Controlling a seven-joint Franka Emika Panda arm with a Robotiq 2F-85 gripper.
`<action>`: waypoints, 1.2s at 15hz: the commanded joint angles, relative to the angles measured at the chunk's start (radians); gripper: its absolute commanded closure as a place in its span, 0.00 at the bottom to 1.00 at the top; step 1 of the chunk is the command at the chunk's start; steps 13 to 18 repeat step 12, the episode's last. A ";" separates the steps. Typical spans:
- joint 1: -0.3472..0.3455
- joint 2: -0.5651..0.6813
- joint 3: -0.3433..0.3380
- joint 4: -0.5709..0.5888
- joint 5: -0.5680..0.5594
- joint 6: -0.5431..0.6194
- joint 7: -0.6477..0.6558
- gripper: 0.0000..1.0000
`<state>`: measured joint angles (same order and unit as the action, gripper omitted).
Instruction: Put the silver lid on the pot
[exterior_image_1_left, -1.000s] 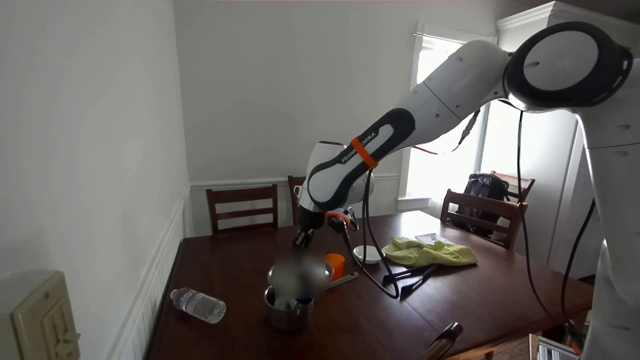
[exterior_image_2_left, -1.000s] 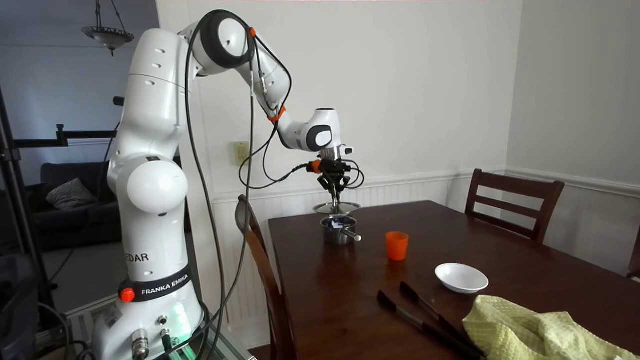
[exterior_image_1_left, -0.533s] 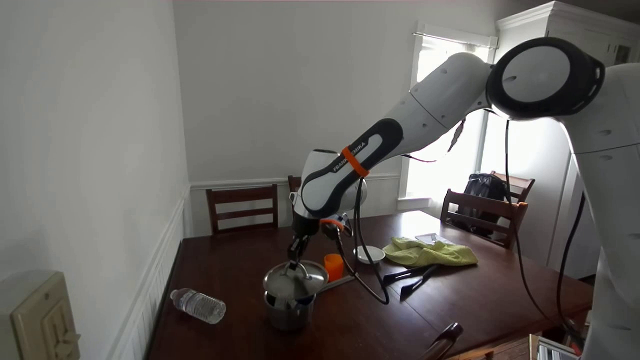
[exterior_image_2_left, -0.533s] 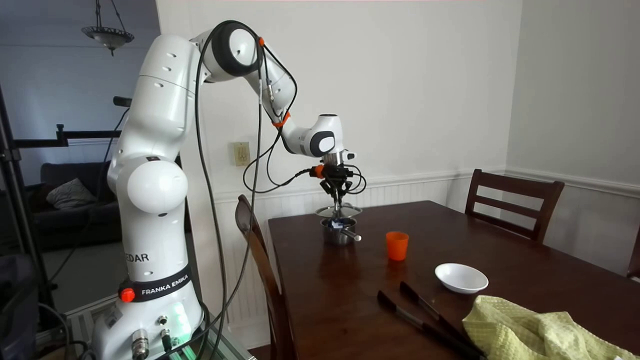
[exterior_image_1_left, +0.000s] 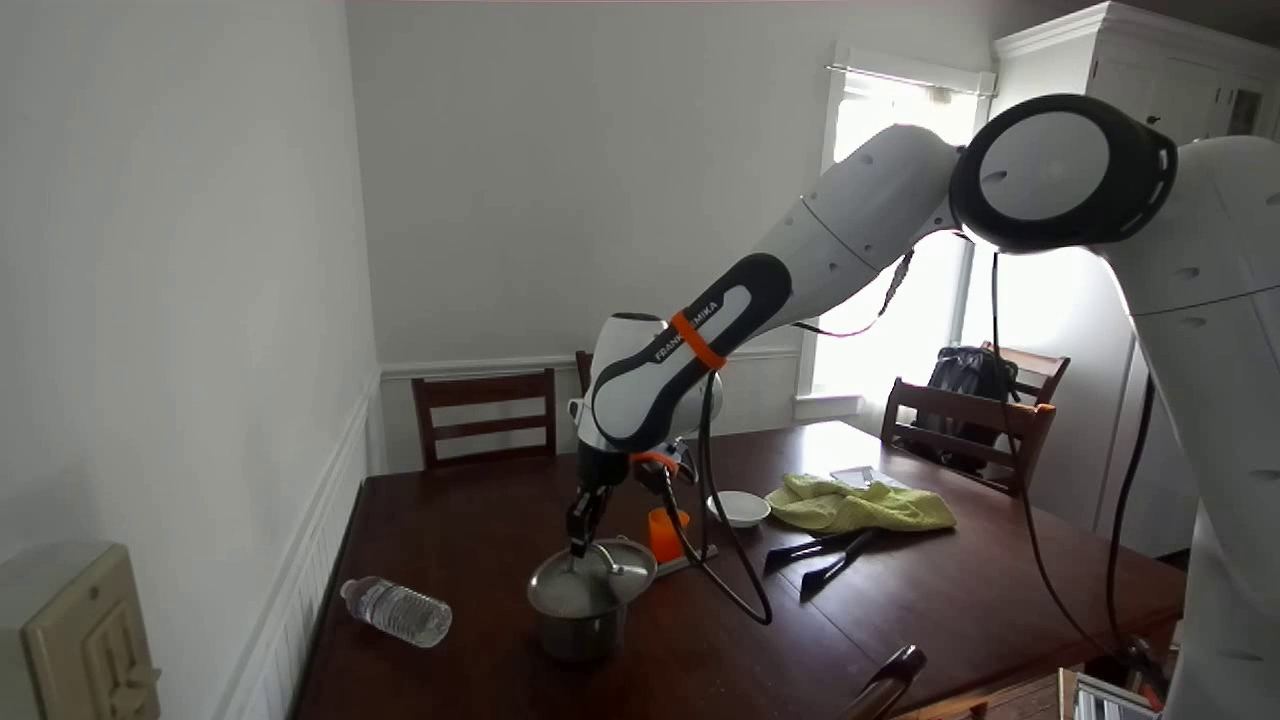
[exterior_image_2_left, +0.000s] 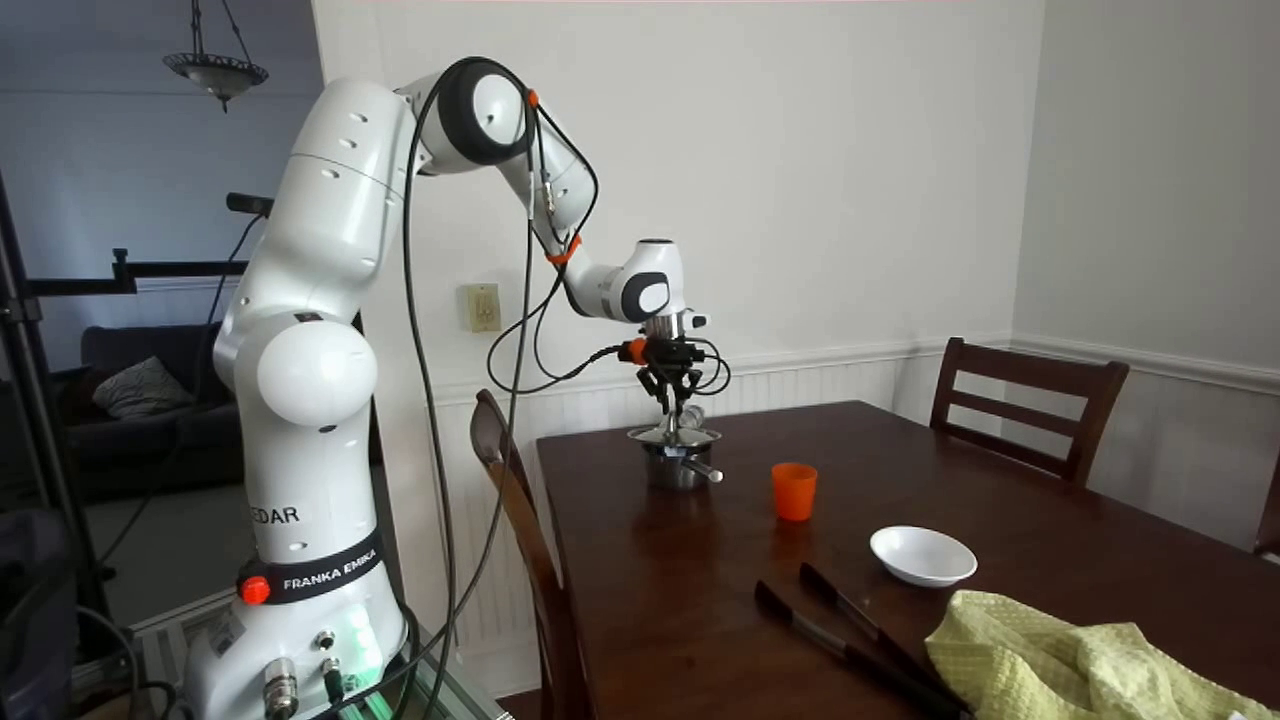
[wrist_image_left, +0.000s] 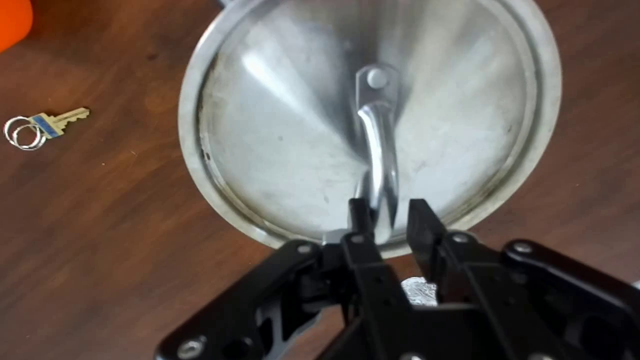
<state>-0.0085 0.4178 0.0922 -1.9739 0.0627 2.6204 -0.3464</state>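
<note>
in both exterior views, the silver lid (exterior_image_1_left: 570, 592) has come down together with the claw (wrist_image_left: 389, 206) during the last second: it hung above the pot (exterior_image_1_left: 582, 638), and now it lies just below the claw, at the pot's mouth, with the pot under it on the desk (exterior_image_1_left: 450, 540). the claw is parted only narrowly; the lid's handle (wrist_image_left: 381, 145) is between its fingertips (wrist_image_left: 361, 217), and a space shows beside the handle in the wrist view. this means, i judge, that the placing is nearly finished and the letting go is beginning. i cannot tell if the lid sits evenly; a tilt could make it slide when the claw goes up.
</note>
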 joint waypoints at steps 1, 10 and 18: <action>0.018 0.003 -0.018 0.022 -0.062 -0.036 0.060 0.40; -0.109 -0.140 0.148 -0.099 0.154 0.098 -0.133 0.00; -0.056 -0.074 0.096 -0.027 0.094 0.069 -0.067 0.00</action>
